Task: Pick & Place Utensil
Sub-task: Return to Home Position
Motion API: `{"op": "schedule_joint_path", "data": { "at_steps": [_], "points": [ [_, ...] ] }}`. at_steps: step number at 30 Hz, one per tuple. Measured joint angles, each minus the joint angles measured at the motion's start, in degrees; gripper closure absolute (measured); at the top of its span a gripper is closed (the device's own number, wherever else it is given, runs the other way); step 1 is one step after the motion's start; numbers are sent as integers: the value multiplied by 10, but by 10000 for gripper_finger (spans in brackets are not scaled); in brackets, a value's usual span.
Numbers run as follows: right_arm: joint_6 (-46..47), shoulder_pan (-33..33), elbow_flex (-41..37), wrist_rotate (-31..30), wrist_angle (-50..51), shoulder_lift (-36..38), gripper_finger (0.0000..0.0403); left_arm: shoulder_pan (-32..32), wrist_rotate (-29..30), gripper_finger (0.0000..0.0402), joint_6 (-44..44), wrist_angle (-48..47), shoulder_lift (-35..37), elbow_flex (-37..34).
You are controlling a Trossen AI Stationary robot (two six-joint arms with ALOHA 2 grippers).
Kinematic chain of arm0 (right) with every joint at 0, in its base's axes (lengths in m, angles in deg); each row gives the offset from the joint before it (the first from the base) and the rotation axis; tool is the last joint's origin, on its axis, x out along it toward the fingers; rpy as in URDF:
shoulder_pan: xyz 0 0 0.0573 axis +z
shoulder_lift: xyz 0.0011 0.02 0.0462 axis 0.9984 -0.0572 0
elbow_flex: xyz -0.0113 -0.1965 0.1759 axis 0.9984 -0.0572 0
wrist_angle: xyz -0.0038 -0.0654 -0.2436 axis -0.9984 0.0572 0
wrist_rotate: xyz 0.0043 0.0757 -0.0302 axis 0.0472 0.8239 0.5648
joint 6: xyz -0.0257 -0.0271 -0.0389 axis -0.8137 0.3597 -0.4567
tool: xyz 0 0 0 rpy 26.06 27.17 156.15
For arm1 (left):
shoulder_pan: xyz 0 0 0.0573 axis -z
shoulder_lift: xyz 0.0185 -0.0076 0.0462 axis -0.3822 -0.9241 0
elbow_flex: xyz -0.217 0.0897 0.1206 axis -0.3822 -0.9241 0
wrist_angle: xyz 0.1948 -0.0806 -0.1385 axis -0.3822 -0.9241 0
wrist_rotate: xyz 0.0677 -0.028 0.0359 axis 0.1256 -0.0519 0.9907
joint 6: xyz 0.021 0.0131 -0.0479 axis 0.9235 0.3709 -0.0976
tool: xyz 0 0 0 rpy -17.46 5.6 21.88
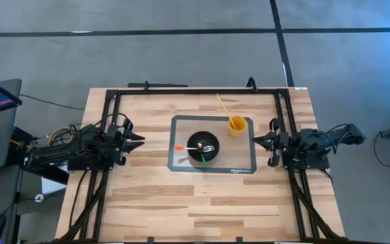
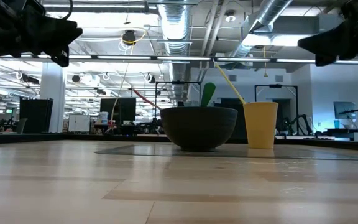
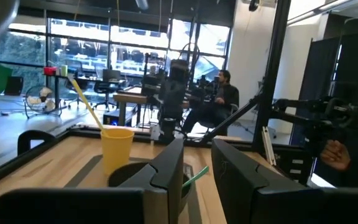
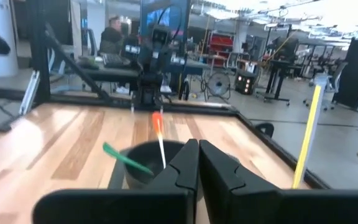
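Left jaws stand a little apart and hold nothing; the left wrist view shows a strip of the scene between them. Right jaws are pressed together, also on nothing. Both hang raised above the counter (image 1: 147,196). My left arm (image 1: 80,146) sits off the left edge of the grey mat (image 1: 246,166) and my right arm (image 1: 310,146) off its right edge. Each points inward at the mat, well apart from everything on it.

On the mat, near its middle, sits the black bowl (image 1: 202,146). The orange fork (image 1: 181,148) lies in it, with its orange handle end sticking out over the rim toward my left arm. A green-handled utensil (image 1: 202,157) leans in the same bowl, its handle angled out over another part of the rim.

At the mat's corner nearer my right arm, top right in the high view, the yellow cup (image 1: 236,125) stands upright, near the bowl but not touching it. The light yellow straw (image 1: 223,105) stands in the cup and leans away from it, its free end out past the mat's edge over bare wood.

Beyond the counter, a person (image 3: 219,99) sits in the room.
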Motion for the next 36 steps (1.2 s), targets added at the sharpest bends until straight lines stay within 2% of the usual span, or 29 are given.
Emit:
{"op": "schedule_joint_path", "data": {
  "at_steps": [6,12,19,36],
  "points": [
    [10,0,-3,0,2,0,397,0,0,317,3,34,0,0],
    [33,0,-5,1,4,0,397,0,0,317,4,36,0,0],
    [27,-1,-39,-8,-46,-1,397,0,0,317,5,38,0,0],
    [38,0,-39,-7,-40,-22,397,0,0,317,4,39,0,0]
  ]
}}
